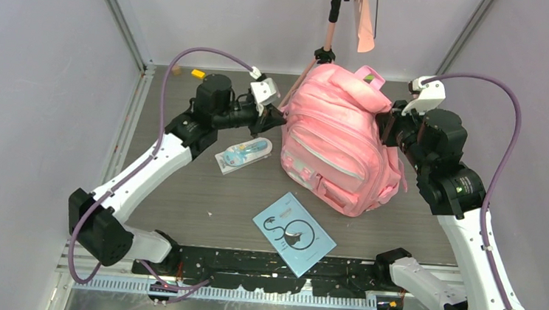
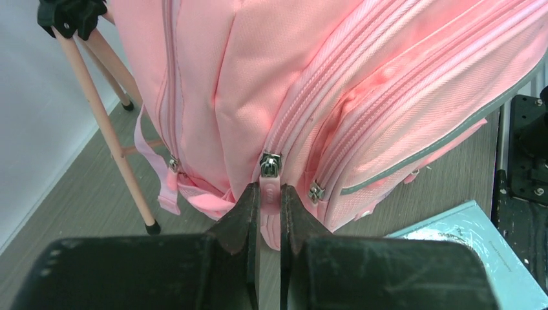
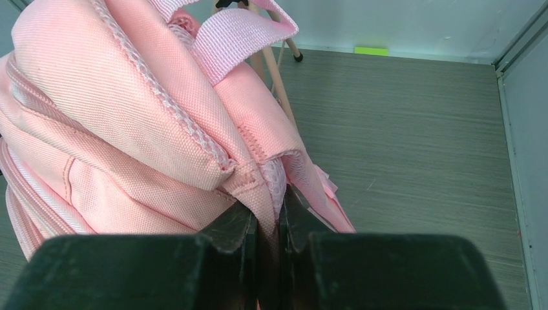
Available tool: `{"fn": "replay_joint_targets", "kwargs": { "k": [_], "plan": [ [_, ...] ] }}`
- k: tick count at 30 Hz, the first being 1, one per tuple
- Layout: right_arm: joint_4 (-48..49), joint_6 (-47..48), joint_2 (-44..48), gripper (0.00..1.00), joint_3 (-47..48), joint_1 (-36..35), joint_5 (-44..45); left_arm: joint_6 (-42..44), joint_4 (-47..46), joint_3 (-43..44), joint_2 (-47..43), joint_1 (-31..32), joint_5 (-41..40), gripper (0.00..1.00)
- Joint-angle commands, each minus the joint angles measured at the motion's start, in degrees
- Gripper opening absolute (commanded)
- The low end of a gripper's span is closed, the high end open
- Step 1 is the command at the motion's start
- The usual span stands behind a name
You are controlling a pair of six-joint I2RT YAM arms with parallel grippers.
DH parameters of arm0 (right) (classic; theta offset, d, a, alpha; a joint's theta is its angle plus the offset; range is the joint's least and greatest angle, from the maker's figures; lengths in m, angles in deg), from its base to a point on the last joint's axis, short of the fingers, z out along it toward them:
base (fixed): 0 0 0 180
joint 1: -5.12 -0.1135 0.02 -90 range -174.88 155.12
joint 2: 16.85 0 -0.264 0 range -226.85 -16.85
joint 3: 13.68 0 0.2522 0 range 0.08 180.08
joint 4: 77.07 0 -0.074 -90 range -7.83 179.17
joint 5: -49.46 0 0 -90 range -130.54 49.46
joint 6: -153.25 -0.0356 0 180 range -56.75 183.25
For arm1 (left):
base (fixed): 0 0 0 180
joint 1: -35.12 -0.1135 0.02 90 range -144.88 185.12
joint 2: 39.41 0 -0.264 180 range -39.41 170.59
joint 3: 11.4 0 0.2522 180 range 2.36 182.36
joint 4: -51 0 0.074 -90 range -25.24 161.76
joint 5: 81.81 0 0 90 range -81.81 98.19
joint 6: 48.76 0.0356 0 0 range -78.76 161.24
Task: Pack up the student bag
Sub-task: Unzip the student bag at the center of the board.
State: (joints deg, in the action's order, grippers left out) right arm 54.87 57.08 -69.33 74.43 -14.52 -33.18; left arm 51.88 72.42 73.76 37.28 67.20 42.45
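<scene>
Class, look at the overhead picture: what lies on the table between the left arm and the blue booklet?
In the top view, a packaged toothbrush lies between them.

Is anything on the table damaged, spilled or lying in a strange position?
Nothing stands out. The student bag looks intact, its main zip closed. A blue booklet and a packaged item lie flat on the table, nothing spilled.

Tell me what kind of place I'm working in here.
Probably a lab test cell, not a classroom: plain grey walls with metal framing enclose a wood-grain table; a pink stand rises behind the student bag, staged with a blue booklet and packaged item.
</scene>
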Motion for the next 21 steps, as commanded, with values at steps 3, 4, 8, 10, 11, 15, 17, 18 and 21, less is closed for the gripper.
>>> {"fn": "replay_joint_targets", "kwargs": {
  "k": [3, 4, 8, 10, 11, 15, 17, 18, 21],
  "plan": [
    [11.03, -1.74, 0.65, 0.00, 1.92, -0.05, -1.41, 5.82, 7.28, 9.39, -2.43, 1.85, 5.51, 0.00],
    [11.02, -1.67, 0.60, 0.01, 1.97, -0.05, -1.39, 6.44, 9.00, 11.14, -1.97, 1.92, 5.84, 0.00],
    [11.18, -1.50, 0.24, 0.00, 2.01, -0.05, -1.66, 8.54, 16.59, 16.61, 1.27, 2.49, 7.00, 0.00],
    [11.25, -1.48, 0.01, 0.00, 2.03, -0.04, -1.81, 9.46, 19.51, 19.09, 2.74, 3.26, 7.20, 0.00],
    [11.35, -1.47, -0.16, 0.00, 1.99, -0.05, -1.90, 9.91, 20.65, 20.18, 3.35, 3.74, 7.30, 0.00],
    [11.65, -1.56, -0.46, 0.00, 1.97, -0.04, -2.20, 11.42, 24.36, 24.03, 5.23, 5.85, 7.29, 0.00],
    [11.76, -1.64, -0.62, 0.00, 1.96, -0.05, -2.38, 12.17, 26.14, 25.72, 6.12, 7.10, 6.88, 0.00],
    [11.88, -1.64, -0.60, 0.00, 1.84, -0.05, -2.44, 12.48, 27.01, 26.65, 6.70, 8.06, 6.62, 0.00],
    [12.11, -1.77, -0.64, 0.00, 1.60, -0.05, -2.57, 12.82, 27.88, 27.75, 7.46, 10.27, 5.75, 0.00]
  ]
}}
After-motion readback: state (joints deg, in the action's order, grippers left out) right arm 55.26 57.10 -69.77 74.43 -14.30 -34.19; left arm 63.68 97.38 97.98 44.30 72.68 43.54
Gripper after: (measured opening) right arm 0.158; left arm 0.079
